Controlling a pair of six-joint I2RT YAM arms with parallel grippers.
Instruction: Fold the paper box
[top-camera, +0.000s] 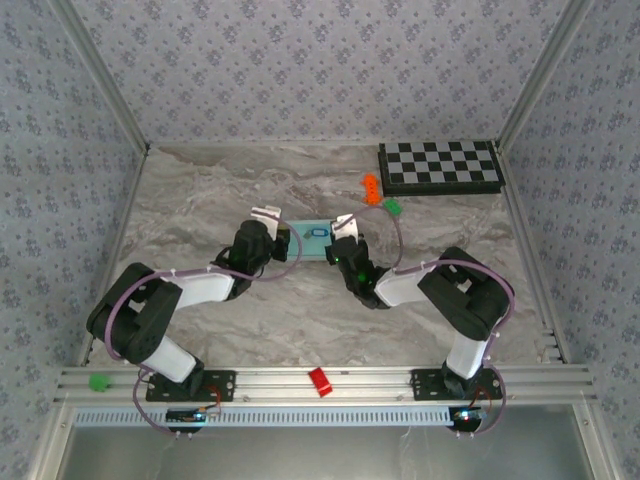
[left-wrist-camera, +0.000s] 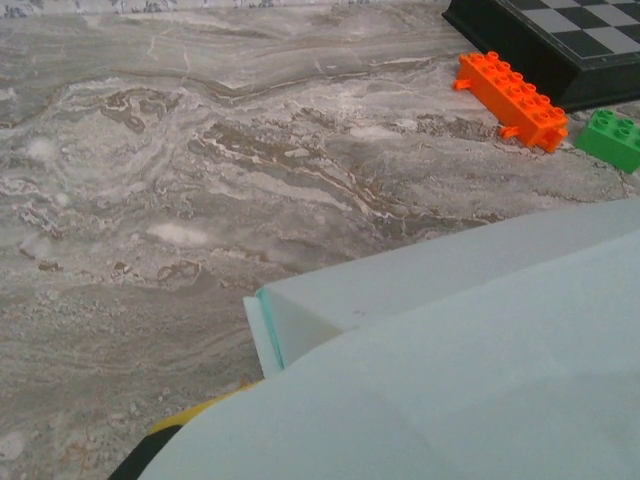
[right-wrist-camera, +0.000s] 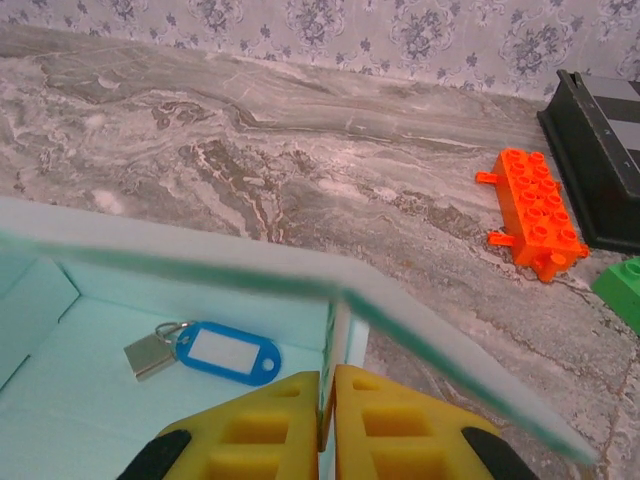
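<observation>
Aqua paper box (top-camera: 308, 246) has its wall clamped in the right pincer (right-wrist-camera: 328, 385); left pincer (top-camera: 267, 216) at its other end, grip untellable.

From above, the left gripper (top-camera: 267, 220) and right gripper (top-camera: 346, 228) cover both ends of the box (top-camera: 305, 248); the tag (top-camera: 316, 232) inside is too small to read; at the left wrist the box is blurred against the lens, cut by the right and bottom edges, hiding the fingers (left-wrist-camera: 205, 408) but for a yellow sliver, their stance unclear; the board (left-wrist-camera: 580, 30) and green brick (left-wrist-camera: 612, 138) run off the frame; at the right wrist the fingers (right-wrist-camera: 270, 430) are cut by the bottom edge.
</observation>
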